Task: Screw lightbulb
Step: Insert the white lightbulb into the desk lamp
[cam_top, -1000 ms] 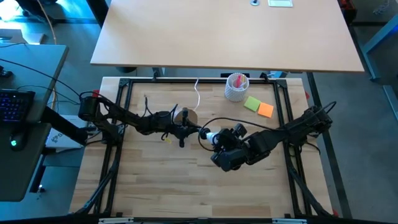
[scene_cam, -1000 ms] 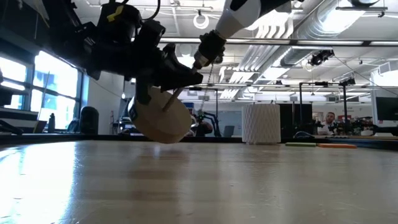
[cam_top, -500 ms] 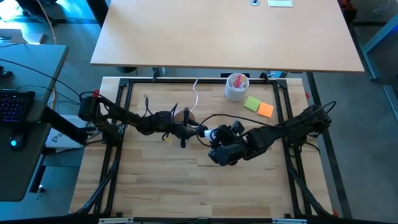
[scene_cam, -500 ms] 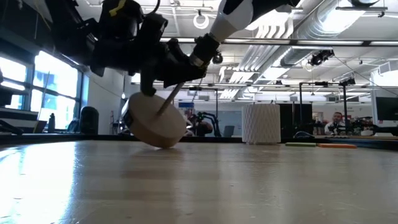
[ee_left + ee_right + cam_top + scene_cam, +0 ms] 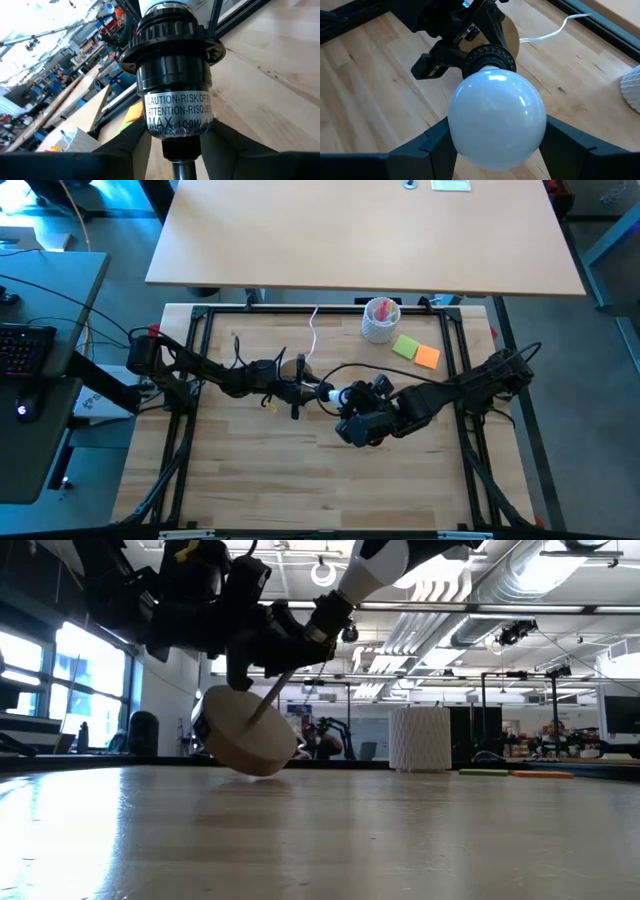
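The lamp stand has a round wooden base (image 5: pixel 245 745) and a black socket (image 5: pixel 175 75). It is tilted far over near the table's middle. My left gripper (image 5: pixel 295 392) is part open at the socket. The white lightbulb (image 5: pixel 495 117) is between the fingers of my right gripper (image 5: pixel 350 398). The bulb's neck sits in the socket's mouth (image 5: pixel 487 57), so its metal screw base is hidden. In the low view the wooden base's lower rim (image 5: pixel 250 772) is at table height; whether it touches, I cannot tell. My left gripper stands part open at the black socket's lower end, coming about level from the table's left. The stand is tilted far over, its socket mouth toward the right arm. My right gripper pinches the lightbulb's round glass globe (image 5: pixel 470 145) at its widest part between its two fingers (image 5: pixel 427 147). It comes at a slant from the table's right, along the bulb's axis. The bulb is clear of the table, its neck pointing into the socket.
A white ribbed cup (image 5: pixel 380 320) with pink contents stands at the far side, with green and orange pads (image 5: pixel 415 350) beside it. The stand's white cord (image 5: pixel 315 330) runs toward the far edge. A black frame (image 5: pixel 200 320) borders the table.
My right gripper has hardly moved; the bulb was already at the socket. The stand at my left gripper has tipped and sunk; its wooden base has gone lower and toward the left of the low view.
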Robot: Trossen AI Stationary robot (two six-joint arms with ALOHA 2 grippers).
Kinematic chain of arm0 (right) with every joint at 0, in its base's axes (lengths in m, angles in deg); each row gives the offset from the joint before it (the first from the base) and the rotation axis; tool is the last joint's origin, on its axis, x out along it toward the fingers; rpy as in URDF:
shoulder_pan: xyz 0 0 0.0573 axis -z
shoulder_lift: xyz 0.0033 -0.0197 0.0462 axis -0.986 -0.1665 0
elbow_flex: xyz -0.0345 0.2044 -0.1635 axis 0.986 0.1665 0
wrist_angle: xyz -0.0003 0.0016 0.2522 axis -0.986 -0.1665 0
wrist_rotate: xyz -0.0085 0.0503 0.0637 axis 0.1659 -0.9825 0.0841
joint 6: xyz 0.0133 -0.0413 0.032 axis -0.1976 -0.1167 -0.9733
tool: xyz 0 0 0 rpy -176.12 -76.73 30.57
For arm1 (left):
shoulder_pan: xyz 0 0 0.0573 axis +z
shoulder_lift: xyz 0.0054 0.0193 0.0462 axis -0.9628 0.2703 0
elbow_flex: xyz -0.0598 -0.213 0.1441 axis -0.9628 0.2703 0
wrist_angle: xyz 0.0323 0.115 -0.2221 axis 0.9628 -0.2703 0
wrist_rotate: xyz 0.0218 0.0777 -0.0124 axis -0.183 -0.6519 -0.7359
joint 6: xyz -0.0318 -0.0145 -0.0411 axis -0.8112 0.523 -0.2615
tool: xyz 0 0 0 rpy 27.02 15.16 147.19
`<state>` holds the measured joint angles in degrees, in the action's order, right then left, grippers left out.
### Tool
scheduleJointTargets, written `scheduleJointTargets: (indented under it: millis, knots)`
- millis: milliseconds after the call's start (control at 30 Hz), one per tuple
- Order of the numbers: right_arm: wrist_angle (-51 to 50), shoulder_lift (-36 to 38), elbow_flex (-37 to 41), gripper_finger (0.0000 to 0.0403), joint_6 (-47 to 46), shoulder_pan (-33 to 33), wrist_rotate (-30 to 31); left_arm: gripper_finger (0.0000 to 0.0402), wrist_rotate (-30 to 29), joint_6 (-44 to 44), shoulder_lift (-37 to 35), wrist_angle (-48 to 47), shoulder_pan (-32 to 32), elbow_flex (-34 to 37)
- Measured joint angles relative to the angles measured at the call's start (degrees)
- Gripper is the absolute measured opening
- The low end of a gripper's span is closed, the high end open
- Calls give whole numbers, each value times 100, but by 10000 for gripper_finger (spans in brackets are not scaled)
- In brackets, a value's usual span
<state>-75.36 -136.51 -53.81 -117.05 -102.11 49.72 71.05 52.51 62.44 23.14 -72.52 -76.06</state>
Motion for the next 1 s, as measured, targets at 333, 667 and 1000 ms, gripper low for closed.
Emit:
scheduleJointTargets:
  millis: [333,667,1000]
  knots:
    - [11,13,-6,231,-488,58,-262,57,-304,967,11,19,-118,0]
    - [49,10,-6,231,-1317,74,-273,56,-658,1198,9,20,-206,0]
    - [109,2,-2,231,-2143,74,-84,56,-1102,1517,7,158,-338,0]
